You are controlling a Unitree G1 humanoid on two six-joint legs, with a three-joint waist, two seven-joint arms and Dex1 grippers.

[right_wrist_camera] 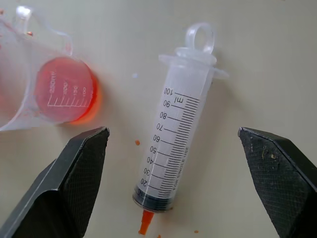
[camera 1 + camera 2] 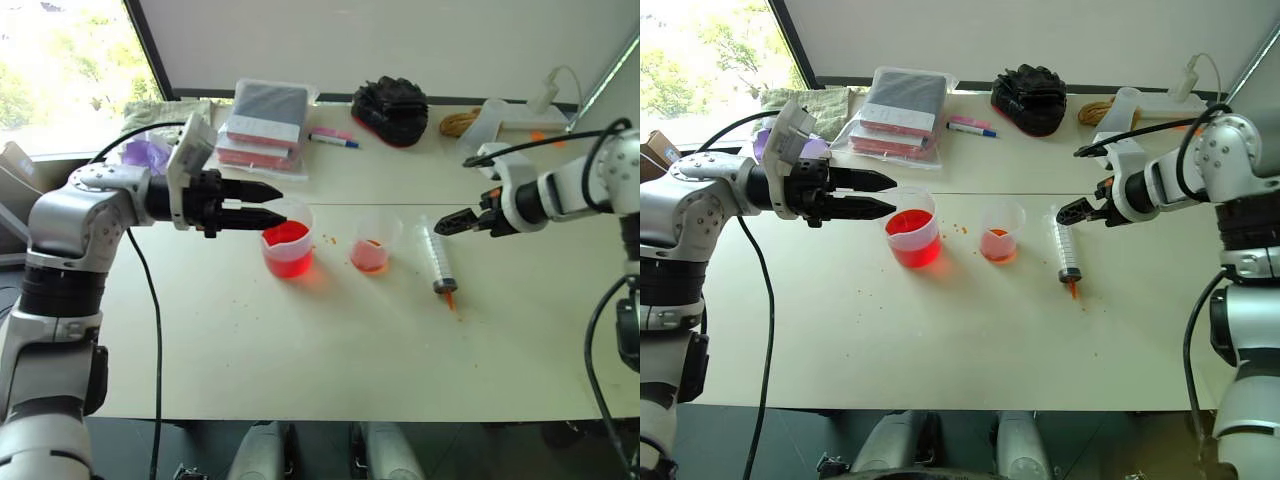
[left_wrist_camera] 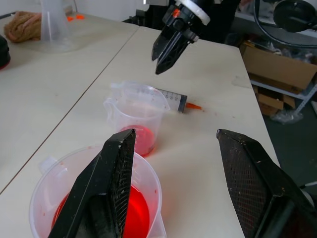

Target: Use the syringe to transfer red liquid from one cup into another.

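Black right gripper (image 1: 171, 183) wide open, empty | above syringe (image 1: 176, 144)

On the syringe (image 1: 174, 144) we read a printed scale running 100, 90, 80, 70, 60, 50, 40, 30, 20 along the barrel, with "ml" beside the 100 mark; a line of small print along the scale is too fine for us to read. On the small cup (image 1: 59, 89) we make out raised marks, of which we can read 250, then lower figures that look like 200, 150 and 100. We can read no lettering on anything else.
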